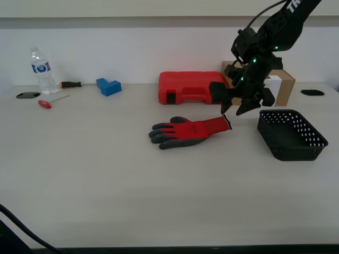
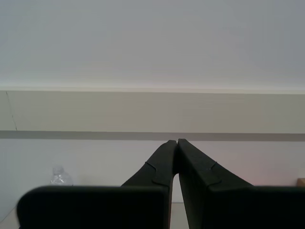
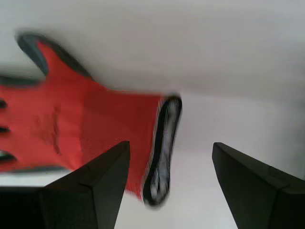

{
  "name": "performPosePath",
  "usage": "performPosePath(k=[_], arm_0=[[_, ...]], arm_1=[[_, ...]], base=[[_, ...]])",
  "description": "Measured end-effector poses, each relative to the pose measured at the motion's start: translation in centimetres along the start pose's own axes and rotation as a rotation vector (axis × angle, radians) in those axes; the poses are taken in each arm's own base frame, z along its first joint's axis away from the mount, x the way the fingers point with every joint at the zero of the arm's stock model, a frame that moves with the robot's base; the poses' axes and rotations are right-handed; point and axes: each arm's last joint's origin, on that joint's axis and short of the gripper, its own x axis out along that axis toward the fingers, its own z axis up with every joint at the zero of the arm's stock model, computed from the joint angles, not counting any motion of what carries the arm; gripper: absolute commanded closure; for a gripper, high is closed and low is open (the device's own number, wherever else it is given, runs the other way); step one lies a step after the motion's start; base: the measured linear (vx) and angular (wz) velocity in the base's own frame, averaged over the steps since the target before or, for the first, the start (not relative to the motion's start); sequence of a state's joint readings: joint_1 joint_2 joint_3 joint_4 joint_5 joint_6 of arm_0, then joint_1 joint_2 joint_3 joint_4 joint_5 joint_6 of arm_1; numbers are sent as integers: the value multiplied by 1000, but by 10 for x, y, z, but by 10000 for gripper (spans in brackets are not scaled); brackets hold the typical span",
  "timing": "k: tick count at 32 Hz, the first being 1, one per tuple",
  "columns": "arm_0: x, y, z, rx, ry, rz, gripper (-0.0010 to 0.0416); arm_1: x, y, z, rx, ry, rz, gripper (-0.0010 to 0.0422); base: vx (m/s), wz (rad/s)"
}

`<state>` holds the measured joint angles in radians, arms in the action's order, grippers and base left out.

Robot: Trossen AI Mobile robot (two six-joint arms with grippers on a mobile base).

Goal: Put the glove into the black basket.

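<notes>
The red glove [image 1: 192,130] with dark grey palm and fingertips lies flat on the table, cuff toward the exterior view's right. My first gripper [image 1: 234,109] is open and hovers just above the glove's black-edged cuff; the first wrist view shows the cuff [image 3: 162,148] between the spread fingers [image 3: 102,179]. The black basket [image 1: 291,134] with holed sides stands on the table to the exterior view's right of the glove. My second gripper [image 2: 177,142] is shut and empty, pointing at the wall; it does not show in the exterior view.
A red plastic tool case [image 1: 192,87] and a brown cardboard box [image 1: 279,83] stand behind the glove. A water bottle [image 1: 42,71], a screwdriver [image 1: 70,84], a red-handled tool [image 1: 49,102] and a blue block [image 1: 108,86] lie at the far left.
</notes>
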<state>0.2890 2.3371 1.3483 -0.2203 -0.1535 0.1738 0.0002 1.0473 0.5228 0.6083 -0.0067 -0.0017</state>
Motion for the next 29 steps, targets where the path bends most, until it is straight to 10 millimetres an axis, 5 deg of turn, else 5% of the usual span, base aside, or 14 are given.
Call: performPosePath(k=[19,25,29], arm_0=[[39,14,-9,-12,93,47,230],[37,21,0,-7,79,79,408],[36,22,0,-7,91,83,407]], arm_1=[[0,0,0,0,3,3,412],[0,0,0,0,5,3,412],[0,0,0,0,5,3,412]], base=[[0,0],[0,0],[0,0]])
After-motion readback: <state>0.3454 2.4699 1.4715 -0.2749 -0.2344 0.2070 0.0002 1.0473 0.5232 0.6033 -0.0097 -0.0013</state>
